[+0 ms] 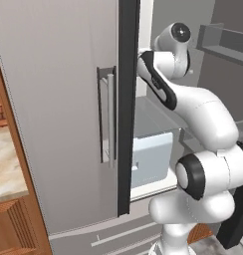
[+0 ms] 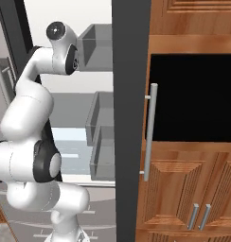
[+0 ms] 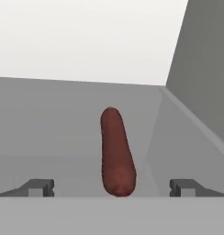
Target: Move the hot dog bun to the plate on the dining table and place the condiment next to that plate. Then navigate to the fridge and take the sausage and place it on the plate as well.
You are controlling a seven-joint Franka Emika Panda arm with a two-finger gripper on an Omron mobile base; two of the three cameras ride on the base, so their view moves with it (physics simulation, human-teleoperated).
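Arm segments are rising from the base, folding at a dark elbow joint and reaching forward into the open fridge (image 1: 59, 124), between its two doors; the wrist is passing behind the left door's dark edge in the left base view. No brand, label or writing is readable anywhere. In the hand view the gripper (image 3: 112, 187) is standing with jaws spread wide, holding nothing, its two dark fingertips (image 3: 40, 187) sitting on either side of the sausage (image 3: 115, 152) without touching it. Sausage is lying lengthwise on a grey fridge shelf (image 3: 54, 133), pointing away toward the white back wall, well clear of the shelf's right wall
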